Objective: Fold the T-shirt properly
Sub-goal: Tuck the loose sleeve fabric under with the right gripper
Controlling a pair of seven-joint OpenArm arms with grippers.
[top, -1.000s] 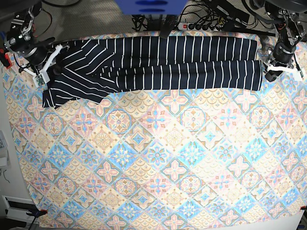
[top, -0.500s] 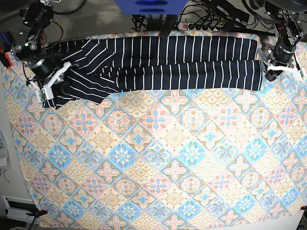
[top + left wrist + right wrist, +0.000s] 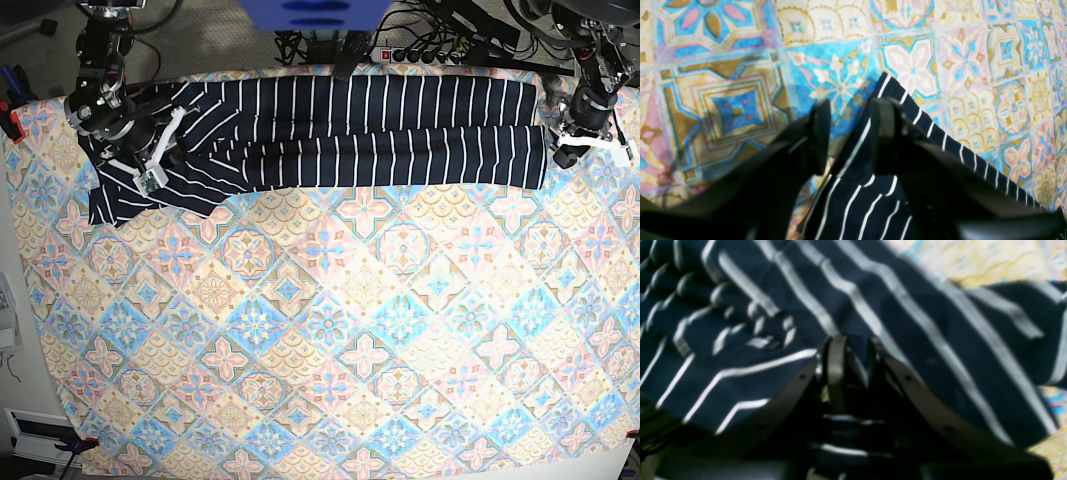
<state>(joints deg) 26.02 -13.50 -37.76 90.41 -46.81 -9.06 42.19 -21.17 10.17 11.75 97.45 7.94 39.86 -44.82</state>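
Observation:
The T-shirt, dark navy with thin white stripes, lies as a long folded band across the far side of the patterned cloth. Its sleeve end spreads out at the base view's left. My right gripper is moving above that sleeve end. In the right wrist view its jaws stand close together with the T-shirt below them, not yet gripped. My left gripper sits at the band's other end. In the left wrist view it is open, straddling the edge of the T-shirt's corner.
The pastel floral-tile cloth covers the whole table. A power strip and cables lie behind the far edge, beside a blue block. A red clamp sits at the far left edge.
The arm on the base view's left has swung from the cloth's left edge rightward over the shirt's sleeve end. The other arm has stayed put.

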